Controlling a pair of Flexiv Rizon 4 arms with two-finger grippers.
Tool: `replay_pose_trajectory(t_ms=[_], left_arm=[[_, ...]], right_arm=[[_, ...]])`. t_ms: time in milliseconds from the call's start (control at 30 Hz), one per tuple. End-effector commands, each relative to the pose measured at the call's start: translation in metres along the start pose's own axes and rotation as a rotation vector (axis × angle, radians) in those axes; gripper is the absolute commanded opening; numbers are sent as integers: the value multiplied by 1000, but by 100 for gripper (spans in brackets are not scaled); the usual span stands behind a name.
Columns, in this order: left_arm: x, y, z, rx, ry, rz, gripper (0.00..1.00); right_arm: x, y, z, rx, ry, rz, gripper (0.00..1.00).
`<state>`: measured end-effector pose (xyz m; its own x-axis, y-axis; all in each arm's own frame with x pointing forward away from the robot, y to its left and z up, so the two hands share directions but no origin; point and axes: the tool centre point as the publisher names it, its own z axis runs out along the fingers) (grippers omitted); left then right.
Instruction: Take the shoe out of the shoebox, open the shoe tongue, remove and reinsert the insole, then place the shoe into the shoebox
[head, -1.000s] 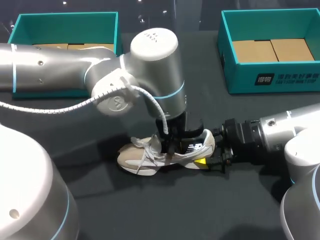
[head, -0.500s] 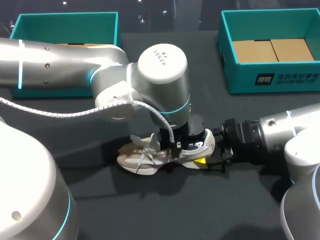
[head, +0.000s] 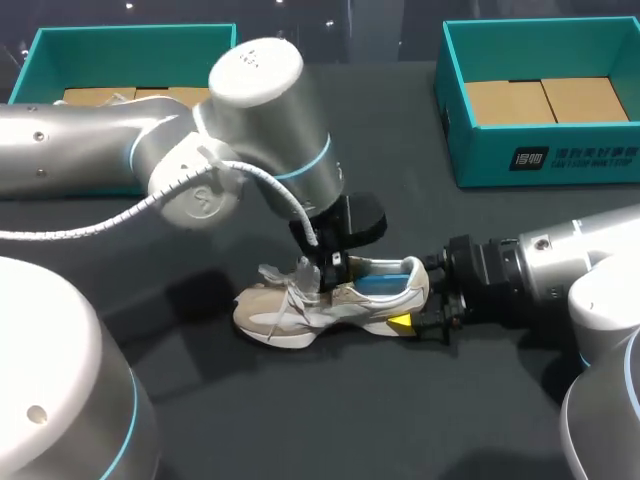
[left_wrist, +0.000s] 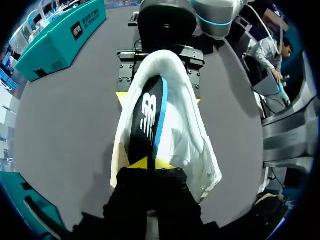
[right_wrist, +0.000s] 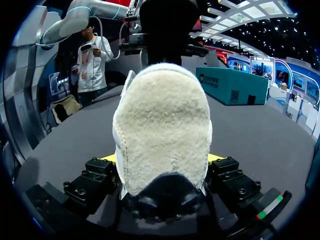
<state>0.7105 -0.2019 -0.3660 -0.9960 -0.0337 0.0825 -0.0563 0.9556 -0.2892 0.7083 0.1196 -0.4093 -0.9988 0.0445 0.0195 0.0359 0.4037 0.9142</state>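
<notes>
Left gripper is pinched on the middle of the insole, one yellow tip on each side of it. It hangs over the shoe's opening, just right of the head view's centre. Right gripper is clamped on the heel, a finger against each flank, reaching in low from the right.

The table carries two teal boxes: the left box at upper left and the right box at upper right. Neither has a shoe in it.

The shoe stands on its sole mid-frame, well apart from both boxes, with its toe to the left and its heel to the right. Its laces lie loose.

The insole is turned up on edge inside the shoe. Its back end is still down near the heel.

As I judge it, the shoe is out of the box and the throat is opened. I am in the insole step, though I cannot tell whether it is coming out or going back in. Seating it flat and boxing the shoe remain.
</notes>
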Motion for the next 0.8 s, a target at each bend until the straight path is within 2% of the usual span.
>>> replay_pose_trajectory(t_ms=[33, 400, 533, 800], left_arm=[[3, 19, -14, 102, 28, 18, 0], [21, 24, -36, 272, 120, 109, 0], [17, 12, -41, 299, 120, 81, 0], [17, -24, -41, 303, 73, 46, 0]], right_arm=[[3, -1, -1, 4, -1, 0, 0], [3, -1, -1, 4, -1, 0, 0], [3, -1, -1, 4, -1, 0, 0], [3, -1, -1, 4, -1, 0, 0]])
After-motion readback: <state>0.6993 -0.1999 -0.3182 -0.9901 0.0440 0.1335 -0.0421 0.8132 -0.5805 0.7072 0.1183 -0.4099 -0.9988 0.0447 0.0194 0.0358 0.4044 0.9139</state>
